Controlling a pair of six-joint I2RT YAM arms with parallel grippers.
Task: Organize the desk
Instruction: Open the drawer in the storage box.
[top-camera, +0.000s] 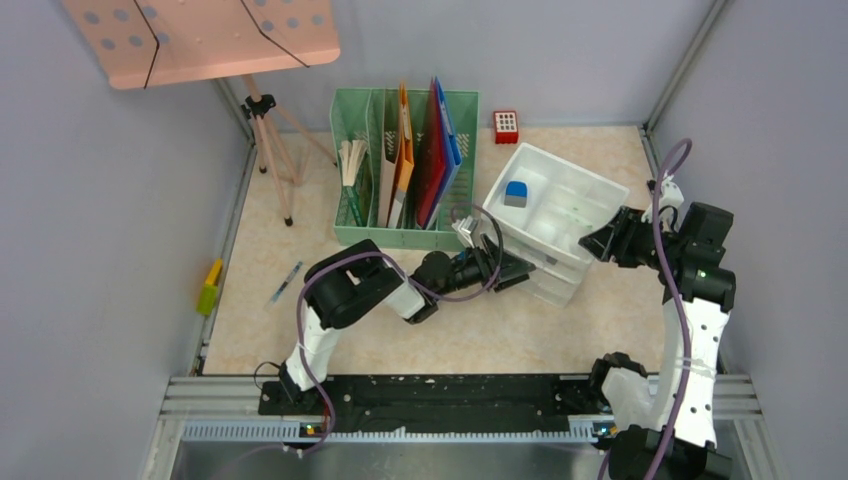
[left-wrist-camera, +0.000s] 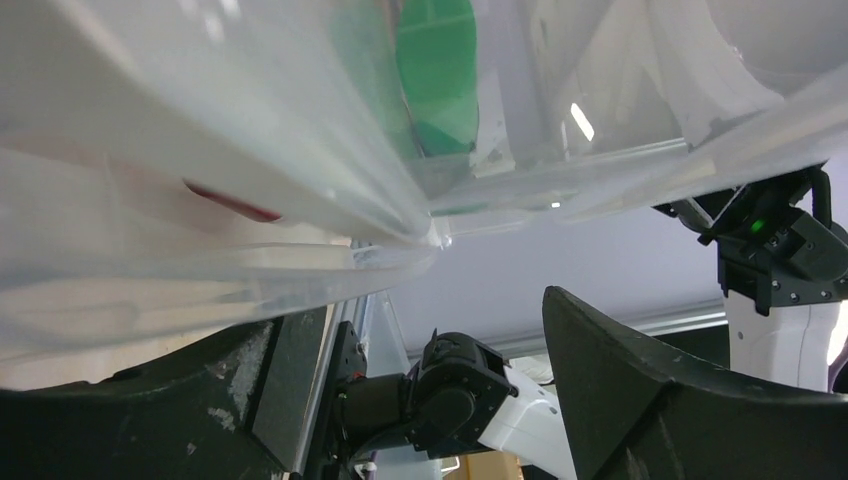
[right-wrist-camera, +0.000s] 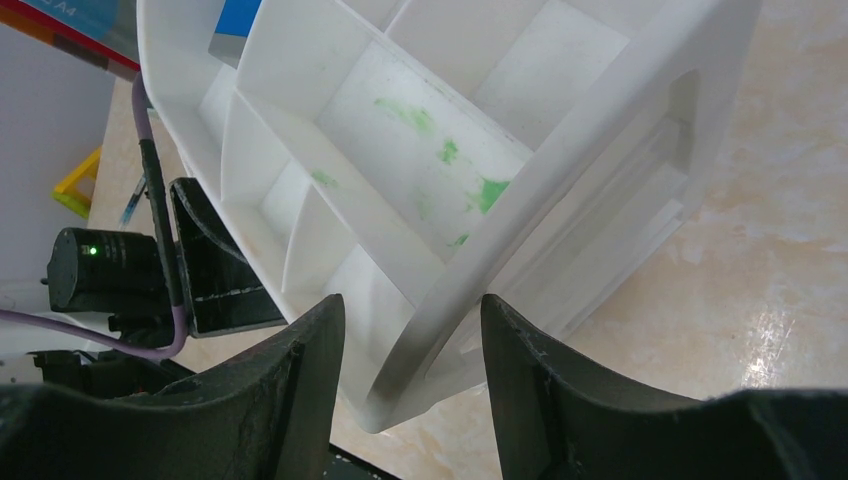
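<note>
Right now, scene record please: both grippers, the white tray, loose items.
right gripper: part open around rim of white plastic compartment tray
tray: tilted; small blue-and-white block inside
left gripper: open, at tray's near left side
loose on beige marble-patterned desk: slim blue pen, small red box
rack: green plastic file rack, folders upright

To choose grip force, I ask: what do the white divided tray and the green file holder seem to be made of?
White divided tray: likely rigid moulded plastic, opaque, slightly glossy; thin even walls and moulded dividers suggest it. Green file holder: coated metal mesh or perforated plastic, matte; the fine grid of holes shows, but not which.
</note>
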